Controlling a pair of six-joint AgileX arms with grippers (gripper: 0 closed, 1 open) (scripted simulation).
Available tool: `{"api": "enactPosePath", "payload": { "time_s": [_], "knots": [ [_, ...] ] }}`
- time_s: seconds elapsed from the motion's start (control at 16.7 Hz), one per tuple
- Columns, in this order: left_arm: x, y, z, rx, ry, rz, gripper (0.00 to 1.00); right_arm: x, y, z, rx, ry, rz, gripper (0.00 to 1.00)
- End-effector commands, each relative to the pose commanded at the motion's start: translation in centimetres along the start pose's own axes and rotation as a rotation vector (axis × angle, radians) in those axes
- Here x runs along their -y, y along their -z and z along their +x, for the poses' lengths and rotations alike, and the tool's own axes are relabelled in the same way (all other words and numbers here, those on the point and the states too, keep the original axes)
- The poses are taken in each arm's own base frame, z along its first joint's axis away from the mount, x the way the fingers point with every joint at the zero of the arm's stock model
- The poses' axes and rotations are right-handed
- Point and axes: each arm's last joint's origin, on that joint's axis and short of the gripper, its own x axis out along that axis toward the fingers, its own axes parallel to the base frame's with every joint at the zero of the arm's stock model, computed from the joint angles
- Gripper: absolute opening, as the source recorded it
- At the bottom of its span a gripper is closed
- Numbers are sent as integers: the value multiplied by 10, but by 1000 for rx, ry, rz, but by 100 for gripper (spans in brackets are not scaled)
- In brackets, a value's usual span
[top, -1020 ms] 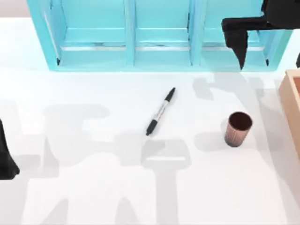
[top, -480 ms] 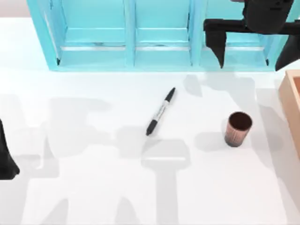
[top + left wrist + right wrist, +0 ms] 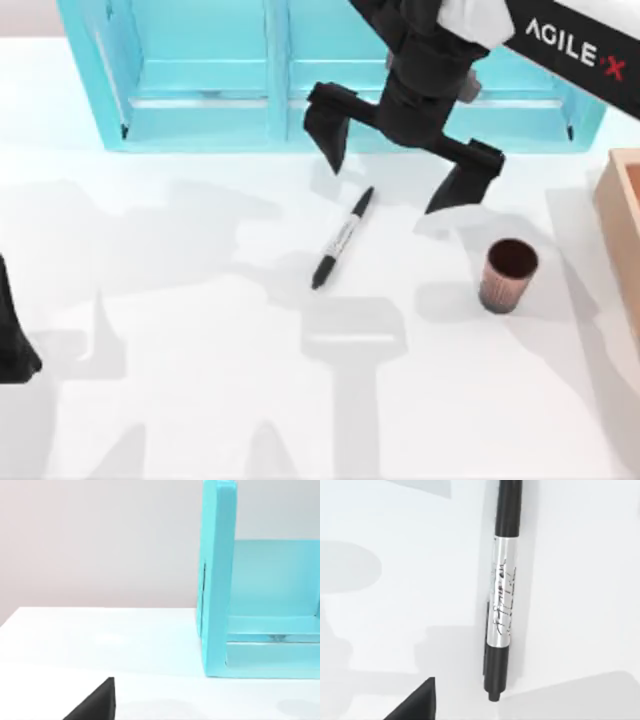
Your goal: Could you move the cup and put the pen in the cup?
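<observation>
My right arm has swung in from the top view's far right edge, where it sat half a second ago, and now the right pincer (image 3: 400, 170) hangs over the middle of the tabletop (image 3: 200, 400), just in front of the turquoise shelf unit (image 3: 200, 110). Its two black fingers are spread wide apart, one fingertip (image 3: 330, 150) near the shelf's front edge and the other toward the cup side, nothing between them. The pen (image 3: 342, 238) has not budged: it lies flat on the white surface, slanted, its upper end just below the spread fingers. The right wrist view looks straight down on the pen (image 3: 502, 590), grey-white barrel with printed text between two black ends, lying in the open and untouched. The cup (image 3: 509, 274) stands upright to the right of the pen, well apart from it, dark interior showing. A tan wooden box (image 3: 622, 220) sits at the table's right edge, beyond the cup. My left arm is parked at the left edge; the left pincer (image 3: 12, 345) shows as a dark shape there, and whether its fingers are apart I cannot tell.
</observation>
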Motion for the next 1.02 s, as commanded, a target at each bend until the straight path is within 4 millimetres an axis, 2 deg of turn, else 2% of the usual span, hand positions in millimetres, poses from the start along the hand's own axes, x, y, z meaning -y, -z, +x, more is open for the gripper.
{"api": "enactPosePath", "payload": {
  "time_s": [0.18, 0.48, 0.6, 1.02],
  "knots": [
    [0, 0, 0, 0, 0, 0, 100, -12, 6, 23, -5, -33, 52, 100],
    [0, 0, 0, 0, 0, 0, 100, -11, 5, 23, -2, -37, 60, 100],
    [0, 0, 0, 0, 0, 0, 100, -12, 6, 31, -6, -33, 58, 100],
    [0, 0, 0, 0, 0, 0, 100, -17, 7, 119, -4, -38, 56, 100]
  ]
}}
